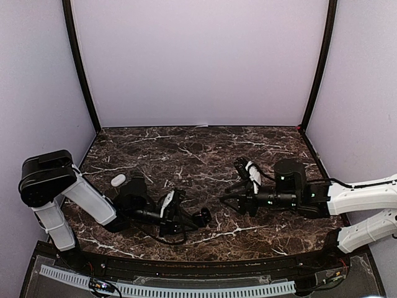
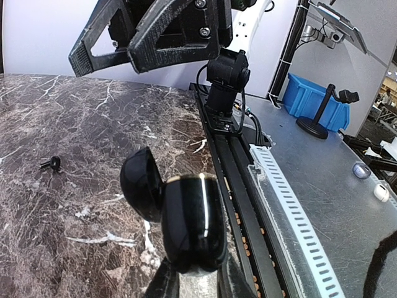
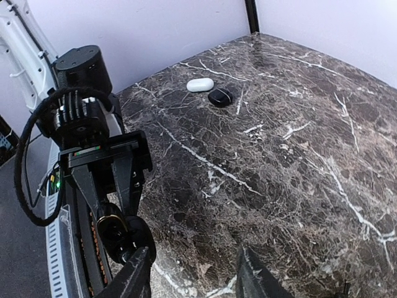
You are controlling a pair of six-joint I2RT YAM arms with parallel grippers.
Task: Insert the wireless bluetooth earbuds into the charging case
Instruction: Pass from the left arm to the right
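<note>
My left gripper (image 1: 193,217) is shut on a glossy black charging case (image 1: 202,216), held near the table's front edge. In the left wrist view the case (image 2: 192,220) stands between my fingers (image 2: 155,282) with its lid (image 2: 139,183) hinged open to the left. One tiny black earbud (image 2: 51,163) lies on the marble to the left of it. My right gripper (image 1: 227,198) is open and empty, hovering just right of the held case and facing it. In the right wrist view (image 3: 193,280) the open case (image 3: 118,231) sits at lower left. No white earbuds show.
A closed white case (image 3: 200,84) and a closed black case (image 3: 220,97) lie side by side at the table's far left; the white one also shows in the top view (image 1: 118,180). A black rail (image 2: 236,167) runs along the table's front edge.
</note>
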